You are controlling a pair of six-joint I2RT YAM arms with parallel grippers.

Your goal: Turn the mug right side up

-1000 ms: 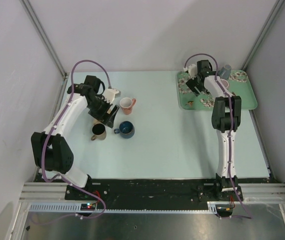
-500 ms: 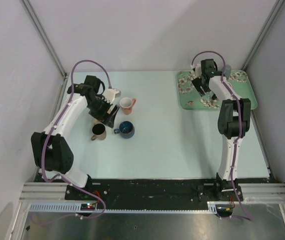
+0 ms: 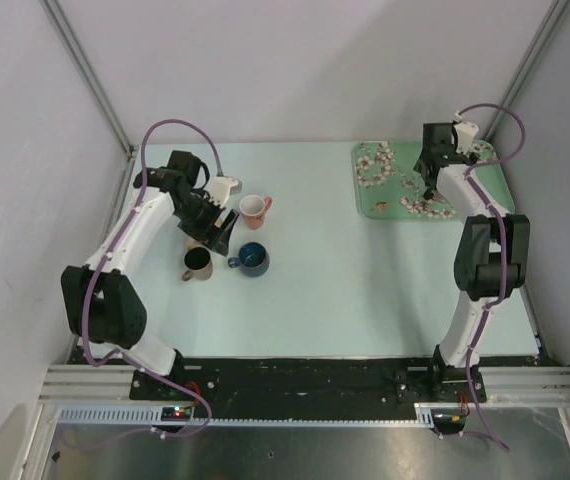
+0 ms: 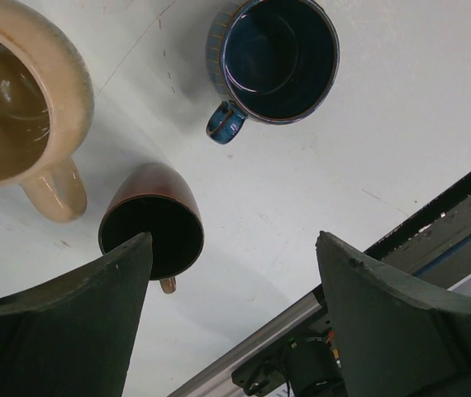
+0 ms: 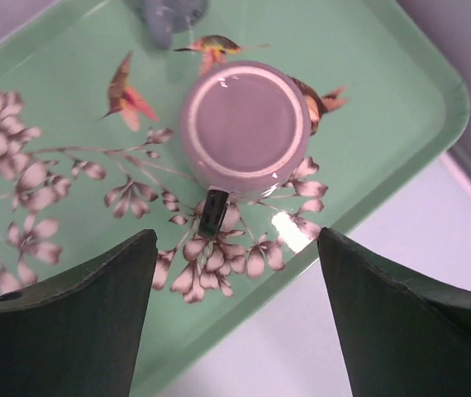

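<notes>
From above, the table (image 3: 345,290) carries four upright mugs on its left half: a pinkish mug (image 3: 255,207) farthest, a blue mug (image 3: 253,258) nearer, a dark brown mug (image 3: 197,264) to the left of the blue one, and a tan mug partly hidden under the left gripper. The left gripper (image 3: 221,232) hangs among them with its jaws apart and holds nothing. On the far right lies a green flowered tray (image 3: 495,195). The right gripper (image 3: 429,180) is over it, and the arm hides the upside-down mug in this view.

The left wrist camera shows the left gripper (image 4: 234,248) wide open, with both fingers (image 4: 401,331) dark at the bottom of the picture and bare table between them. The dark brown mug (image 4: 153,227) stands just beside one finger. The blue mug (image 4: 277,58) is beyond it, and the tan mug (image 4: 8,107) sits at the picture's edge.

The right wrist camera shows the upside-down mug (image 5: 244,130), a greyish lilac one, standing base up on the tray (image 5: 384,107) near its corner. Its handle points back toward the camera. The right gripper (image 5: 235,252) is open above it, with a finger (image 5: 62,322) on each side of the picture and not touching the mug. A blurred grey-blue thing (image 5: 169,12) lies just beyond the mug.
</notes>
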